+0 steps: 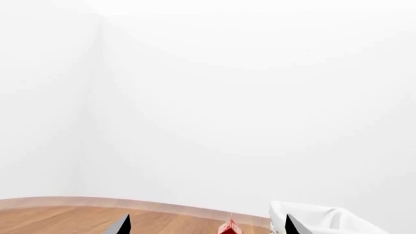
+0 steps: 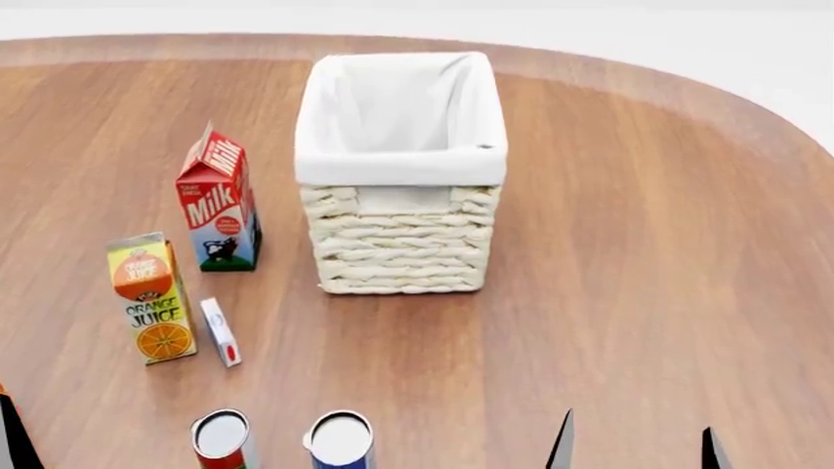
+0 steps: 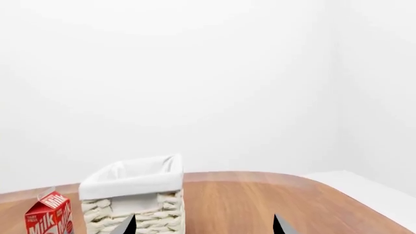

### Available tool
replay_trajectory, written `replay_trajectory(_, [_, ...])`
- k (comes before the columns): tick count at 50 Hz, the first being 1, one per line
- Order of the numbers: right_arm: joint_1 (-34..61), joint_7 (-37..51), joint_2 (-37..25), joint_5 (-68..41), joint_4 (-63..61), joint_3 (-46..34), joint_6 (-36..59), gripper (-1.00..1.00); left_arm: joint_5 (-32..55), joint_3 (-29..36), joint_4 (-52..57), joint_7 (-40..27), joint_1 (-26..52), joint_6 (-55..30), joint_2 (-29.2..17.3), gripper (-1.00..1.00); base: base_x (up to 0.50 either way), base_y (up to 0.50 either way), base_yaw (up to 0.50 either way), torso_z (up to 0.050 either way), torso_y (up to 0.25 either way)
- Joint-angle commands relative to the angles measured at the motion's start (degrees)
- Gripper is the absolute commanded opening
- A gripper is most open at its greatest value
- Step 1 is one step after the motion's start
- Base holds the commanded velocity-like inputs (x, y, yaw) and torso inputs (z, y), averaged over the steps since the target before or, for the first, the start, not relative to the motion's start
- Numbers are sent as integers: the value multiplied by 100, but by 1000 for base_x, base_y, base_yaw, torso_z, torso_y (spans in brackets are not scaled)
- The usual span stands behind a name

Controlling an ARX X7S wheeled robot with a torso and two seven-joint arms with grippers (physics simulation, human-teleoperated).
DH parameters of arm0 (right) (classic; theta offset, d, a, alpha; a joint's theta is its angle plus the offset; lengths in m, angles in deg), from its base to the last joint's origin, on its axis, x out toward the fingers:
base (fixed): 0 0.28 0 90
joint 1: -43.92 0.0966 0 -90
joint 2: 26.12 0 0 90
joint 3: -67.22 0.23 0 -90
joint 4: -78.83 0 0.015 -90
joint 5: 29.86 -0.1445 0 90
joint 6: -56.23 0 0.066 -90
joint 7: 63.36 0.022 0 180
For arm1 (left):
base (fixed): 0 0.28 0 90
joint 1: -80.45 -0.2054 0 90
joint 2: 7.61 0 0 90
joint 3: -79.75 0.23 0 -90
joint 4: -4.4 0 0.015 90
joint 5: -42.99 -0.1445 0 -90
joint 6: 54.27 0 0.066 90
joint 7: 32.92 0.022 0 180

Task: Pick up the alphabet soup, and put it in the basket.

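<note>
The alphabet soup (image 2: 340,440) is a blue-labelled can standing at the near edge of the head view, its silver-white top showing. The cream wicker basket (image 2: 400,166) with a white liner stands upright at the table's middle; it also shows in the right wrist view (image 3: 133,195), and its liner in the left wrist view (image 1: 325,219). My right gripper (image 2: 638,449) is open and empty, to the right of the soup and apart from it; its jaws stand wide in the right wrist view (image 3: 203,226). My left gripper (image 1: 208,226) is open and empty; one fingertip (image 2: 14,430) shows at the head view's bottom left.
A red-and-green can (image 2: 222,438) stands just left of the soup. A milk carton (image 2: 218,200), an orange juice carton (image 2: 152,298) and a small white-and-red box (image 2: 221,332) stand left of the basket on the wooden table (image 2: 626,244). White walls lie beyond.
</note>
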Motion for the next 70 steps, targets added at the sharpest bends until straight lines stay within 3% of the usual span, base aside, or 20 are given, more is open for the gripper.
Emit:
replay_trajectory(1, [2,-12,-26,-47,18,-25,-55,100,2,23,4,-34,7,-1,-27,100,160,0,0,0,0])
replay_trajectory(70, [59,99,-162,-174,61,-170,-46,100,45,127,-27,-210,33,55,-168,100,185,-7,0,0,0])
